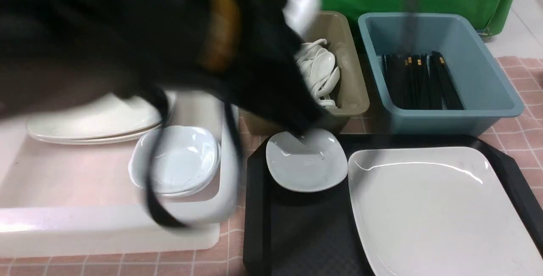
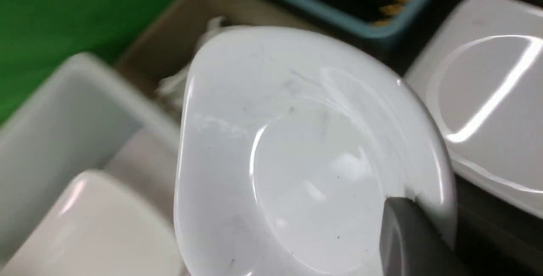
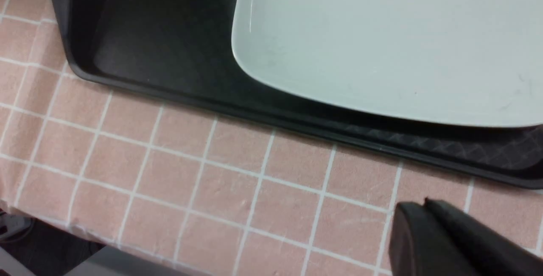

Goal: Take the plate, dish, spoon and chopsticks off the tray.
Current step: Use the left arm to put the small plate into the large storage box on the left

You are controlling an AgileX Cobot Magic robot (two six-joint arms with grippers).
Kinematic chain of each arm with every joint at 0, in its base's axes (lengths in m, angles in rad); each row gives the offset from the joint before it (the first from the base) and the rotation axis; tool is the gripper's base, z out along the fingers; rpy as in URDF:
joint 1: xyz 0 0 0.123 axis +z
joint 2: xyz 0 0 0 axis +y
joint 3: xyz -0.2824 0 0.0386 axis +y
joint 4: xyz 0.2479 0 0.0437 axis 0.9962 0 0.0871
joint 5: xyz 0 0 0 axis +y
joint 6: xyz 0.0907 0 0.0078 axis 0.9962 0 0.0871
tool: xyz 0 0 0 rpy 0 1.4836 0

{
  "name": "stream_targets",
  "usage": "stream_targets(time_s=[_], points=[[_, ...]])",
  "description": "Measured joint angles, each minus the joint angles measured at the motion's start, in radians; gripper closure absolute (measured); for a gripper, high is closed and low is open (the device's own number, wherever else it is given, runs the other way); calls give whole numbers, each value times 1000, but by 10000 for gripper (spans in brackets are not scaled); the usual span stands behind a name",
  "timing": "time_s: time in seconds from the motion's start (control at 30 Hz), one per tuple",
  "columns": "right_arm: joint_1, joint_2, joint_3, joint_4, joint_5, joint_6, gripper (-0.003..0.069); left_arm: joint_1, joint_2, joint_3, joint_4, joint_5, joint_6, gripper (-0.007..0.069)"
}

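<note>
**Front view:** the left gripper holds a dish in the air, and another is seen at the far left corner of the tray [image 1: 256, 225]. The plate [image 1: 441, 208] is set beside it on the tray. Spoons [image 1: 322, 72] are held in the olive tub [image 1: 354, 68], chopsticks [image 1: 420, 81] in the blue tub [image 1: 488, 85].

**Left wrist view:** one finger [image 2: 407, 233] is clamped on the dish rim.

**Right wrist view:** the right gripper [image 3: 424, 210], slightly open, is held over the checked cloth [image 3: 191, 170] just outside the tray rim.

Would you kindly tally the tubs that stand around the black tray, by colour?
olive tub: 1
blue tub: 1
white tub: 1
Total: 3
</note>
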Motion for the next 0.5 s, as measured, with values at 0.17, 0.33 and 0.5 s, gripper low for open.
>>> stream_targets(time_s=[0.17,0.33,0.5], points=[[0,0,0,0,-17,0,585,297,-14,72,-182,40,166,616],[0,0,0,0,-20,4,585,561,46,175,-450,-49,563,616],[0,0,0,0,-21,4,584,675,106,212,-611,-151,903,616]])
